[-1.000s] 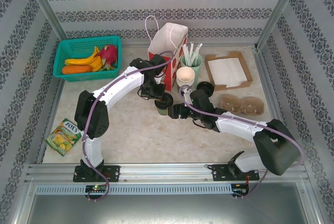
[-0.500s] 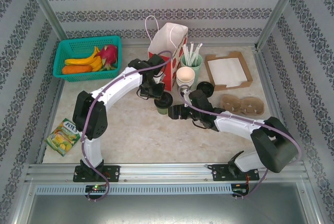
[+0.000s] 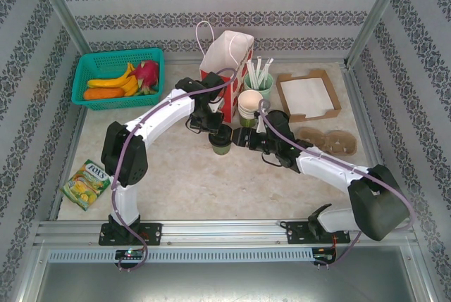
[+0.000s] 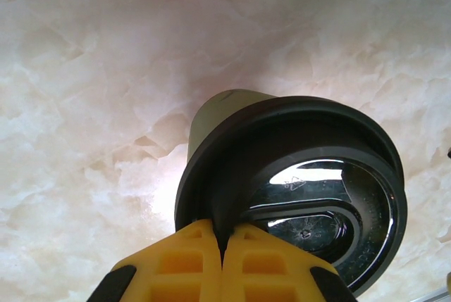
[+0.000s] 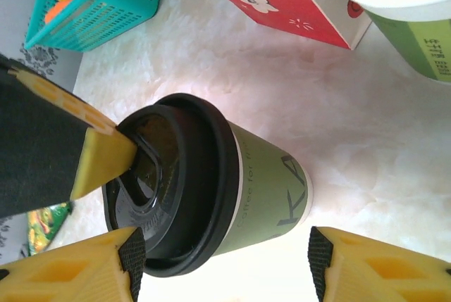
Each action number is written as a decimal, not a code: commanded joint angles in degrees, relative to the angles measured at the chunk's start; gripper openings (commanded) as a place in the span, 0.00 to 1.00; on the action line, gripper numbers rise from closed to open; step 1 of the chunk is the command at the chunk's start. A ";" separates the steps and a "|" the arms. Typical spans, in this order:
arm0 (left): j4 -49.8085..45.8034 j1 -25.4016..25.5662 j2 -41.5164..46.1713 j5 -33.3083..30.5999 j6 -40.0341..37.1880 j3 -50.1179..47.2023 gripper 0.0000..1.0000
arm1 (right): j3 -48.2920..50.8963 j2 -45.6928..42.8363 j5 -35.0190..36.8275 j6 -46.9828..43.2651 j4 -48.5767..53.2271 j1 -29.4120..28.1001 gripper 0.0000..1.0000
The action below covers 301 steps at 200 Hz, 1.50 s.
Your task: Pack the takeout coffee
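Note:
The takeout coffee (image 3: 220, 145), a short pale green paper cup with a black lid, stands on the marble table in front of the red-and-white paper bag (image 3: 227, 63). My left gripper (image 3: 213, 128) is shut on top of the lid; in the left wrist view the yellow fingertips (image 4: 224, 235) press on the black lid of the coffee (image 4: 296, 189). My right gripper (image 3: 239, 141) is open just right of the cup. In the right wrist view its fingers (image 5: 222, 263) straddle the coffee (image 5: 264, 189) without touching it, and my left gripper's fingertip rests on the lid.
A stack of lidless cups (image 3: 249, 103) and a mint cup with straws (image 3: 259, 77) stand close behind the right gripper. A napkin tray (image 3: 308, 95) and cup carrier (image 3: 326, 140) lie right. A teal fruit basket (image 3: 116, 77) sits back left, a candy bag (image 3: 86, 182) front left.
My right gripper has risen and turned a little at the cup's right side, fingers now spanning it. The left gripper keeps pressing on the lid.

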<state>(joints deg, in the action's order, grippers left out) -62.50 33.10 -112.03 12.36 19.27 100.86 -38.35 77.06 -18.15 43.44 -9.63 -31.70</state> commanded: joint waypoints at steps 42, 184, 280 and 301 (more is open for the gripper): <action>-5.18 1.84 -4.43 -0.11 -0.45 -0.23 0.01 | -5.91 4.63 -4.50 7.50 2.55 0.24 0.60; -4.87 1.88 -3.63 1.88 0.93 0.04 0.03 | -10.68 10.48 -6.15 8.81 7.11 -0.89 0.65; -2.75 1.88 -2.81 4.82 2.08 -1.35 0.04 | -9.76 13.18 -0.01 7.25 15.88 -1.52 0.57; -2.28 1.82 -2.06 4.46 1.96 -1.28 0.04 | -9.73 13.65 1.06 7.93 17.23 -1.41 0.55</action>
<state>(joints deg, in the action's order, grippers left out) -63.46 33.76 -112.66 14.09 20.16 101.86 -48.82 87.66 -22.35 51.77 0.14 -32.77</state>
